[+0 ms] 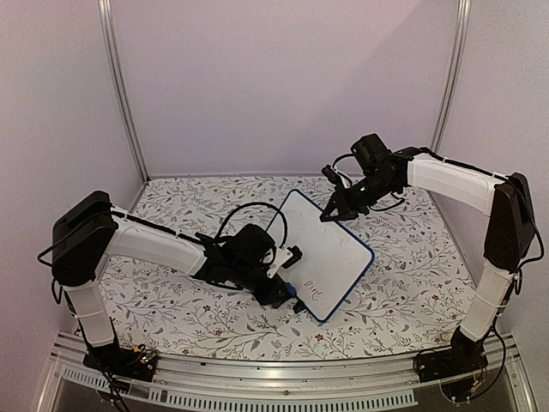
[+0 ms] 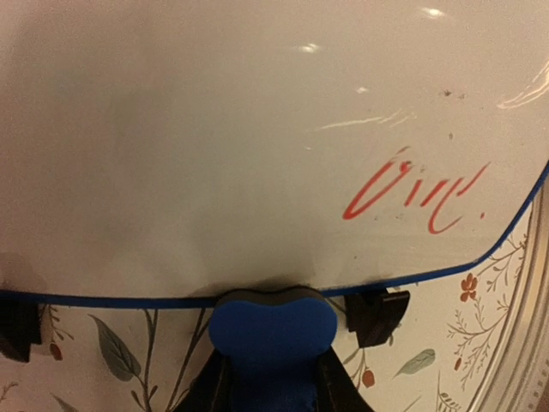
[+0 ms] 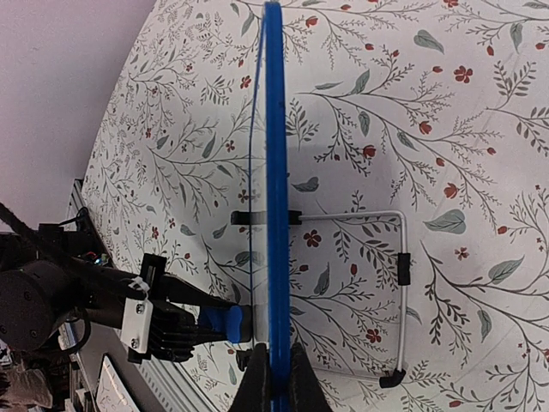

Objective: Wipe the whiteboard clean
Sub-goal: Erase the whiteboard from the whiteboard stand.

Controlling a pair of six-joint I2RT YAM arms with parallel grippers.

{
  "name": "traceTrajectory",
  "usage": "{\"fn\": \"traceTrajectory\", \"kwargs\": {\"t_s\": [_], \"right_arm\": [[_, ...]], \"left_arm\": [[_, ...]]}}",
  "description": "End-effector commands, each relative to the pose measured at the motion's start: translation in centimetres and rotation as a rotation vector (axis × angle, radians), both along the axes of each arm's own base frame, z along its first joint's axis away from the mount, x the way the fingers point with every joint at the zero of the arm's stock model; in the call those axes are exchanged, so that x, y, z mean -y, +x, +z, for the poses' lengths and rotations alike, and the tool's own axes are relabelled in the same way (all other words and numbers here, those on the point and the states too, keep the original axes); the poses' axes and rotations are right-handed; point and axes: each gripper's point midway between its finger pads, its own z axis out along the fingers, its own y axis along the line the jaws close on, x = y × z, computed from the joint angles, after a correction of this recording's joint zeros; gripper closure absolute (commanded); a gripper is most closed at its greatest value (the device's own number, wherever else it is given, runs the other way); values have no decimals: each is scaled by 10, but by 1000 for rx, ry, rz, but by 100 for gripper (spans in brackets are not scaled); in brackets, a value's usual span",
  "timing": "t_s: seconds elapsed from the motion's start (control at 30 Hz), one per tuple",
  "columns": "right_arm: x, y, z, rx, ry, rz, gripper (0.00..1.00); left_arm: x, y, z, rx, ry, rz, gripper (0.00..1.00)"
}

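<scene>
The whiteboard [image 1: 330,245] stands tilted at the middle of the table, white with a blue frame. Red handwriting [image 2: 412,193] sits near its lower corner. My right gripper [image 1: 333,211] is shut on the board's top edge; in the right wrist view its fingers pinch the blue frame [image 3: 274,129] from both sides. My left gripper [image 1: 287,287] is shut on a blue eraser [image 2: 272,324], whose dark felt face presses against the board's lower edge, left of the handwriting. The eraser [image 3: 225,322] also shows touching the board's face in the right wrist view.
A floral cloth [image 1: 171,309] covers the table. Behind the board a white wire stand [image 3: 399,283] rests on the cloth. Two black feet [image 2: 377,313] clip the board's lower edge. An aluminium rail [image 1: 283,378] runs along the near edge; walls enclose the sides and back.
</scene>
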Motion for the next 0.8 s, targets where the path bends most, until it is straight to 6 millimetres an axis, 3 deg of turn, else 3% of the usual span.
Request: {"fn": "traceTrajectory", "kwargs": {"t_s": [0.0, 0.17, 0.33, 0.6, 0.77], "right_arm": [[2, -24, -36, -107, -103, 33, 100], [2, -24, -35, -104, -103, 32, 100], [1, -24, -34, -103, -100, 31, 100], [2, -24, -35, -103, -102, 32, 100], [2, -24, -35, -104, -101, 33, 100]], "left_arm": [[7, 15, 36, 106, -23, 7, 100], [26, 21, 73, 193, -80, -47, 100], [41, 22, 85, 233, -98, -87, 100], [56, -1, 55, 219, -35, -165, 100], [49, -2, 27, 193, 35, -157, 100]]}}
